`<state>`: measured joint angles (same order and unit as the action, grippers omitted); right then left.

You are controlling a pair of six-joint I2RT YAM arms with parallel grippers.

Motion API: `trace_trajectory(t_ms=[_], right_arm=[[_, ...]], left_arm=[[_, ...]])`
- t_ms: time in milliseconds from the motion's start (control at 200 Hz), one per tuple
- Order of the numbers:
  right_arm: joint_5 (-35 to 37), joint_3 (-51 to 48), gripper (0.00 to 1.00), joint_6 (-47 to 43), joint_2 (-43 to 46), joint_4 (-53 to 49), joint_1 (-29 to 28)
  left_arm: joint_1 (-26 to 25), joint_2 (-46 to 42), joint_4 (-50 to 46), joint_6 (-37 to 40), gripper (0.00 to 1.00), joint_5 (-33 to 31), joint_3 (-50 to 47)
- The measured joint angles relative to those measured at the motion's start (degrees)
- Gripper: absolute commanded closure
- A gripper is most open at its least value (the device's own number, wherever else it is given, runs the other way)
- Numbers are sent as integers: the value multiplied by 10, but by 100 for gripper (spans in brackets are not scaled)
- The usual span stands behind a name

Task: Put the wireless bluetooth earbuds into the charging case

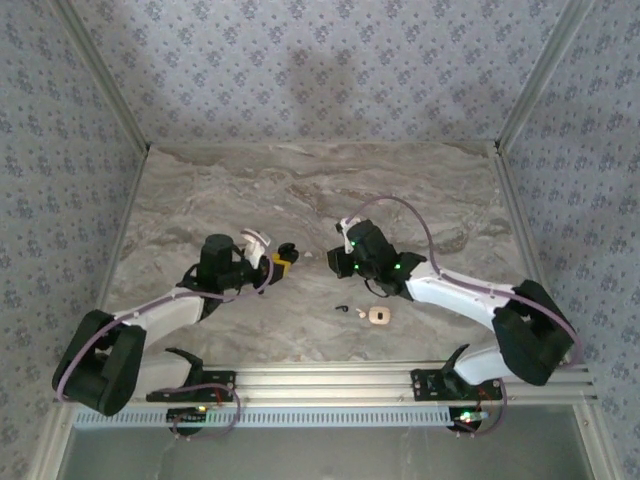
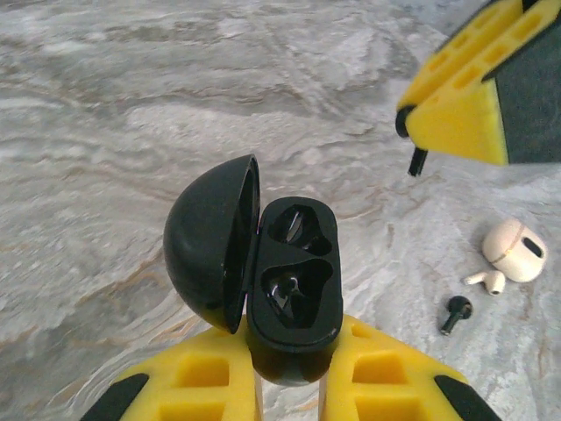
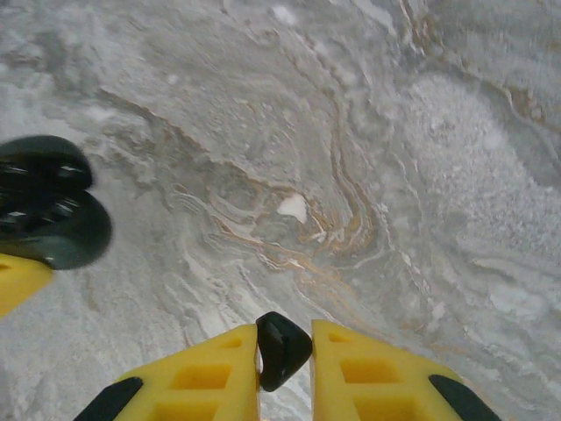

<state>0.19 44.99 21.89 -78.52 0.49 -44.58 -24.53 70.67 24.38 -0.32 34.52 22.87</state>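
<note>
My left gripper is shut on the base of a black charging case. Its lid is swung open to the left and two moulded wells face up. That case also sits at the left edge of the right wrist view. My right gripper is shut on a tiny black earbud; its stem pokes out below the right fingers, up and right of the case. In the top view the left gripper and the right gripper face each other a short gap apart. Another black earbud lies on the table.
A small pale beige case with a white stemmed bud beside it lies on the marble, near the front centre. The loose black earbud is just left of it. Metal rails border the table's sides and front.
</note>
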Motion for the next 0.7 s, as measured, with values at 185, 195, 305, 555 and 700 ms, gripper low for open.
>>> trace_trajectory(t_ms=[185,195,305,555,700], right_arm=[[-35,-12,79,-61,51,6,6],[-37,-12,80,-64,52,7,6],[-63,-13,80,-95,68,15,7],[-108,-11,79,-159,76,28,-3],[-124,2,79,-190,76,27,-14]], left_arm=[[-24,7,-4,48,89,47,25],[-25,7,-4,50,89,50,27],[-26,7,-6,68,89,67,38],[-33,23,-27,83,89,88,52],[-33,26,-37,89,89,97,64]])
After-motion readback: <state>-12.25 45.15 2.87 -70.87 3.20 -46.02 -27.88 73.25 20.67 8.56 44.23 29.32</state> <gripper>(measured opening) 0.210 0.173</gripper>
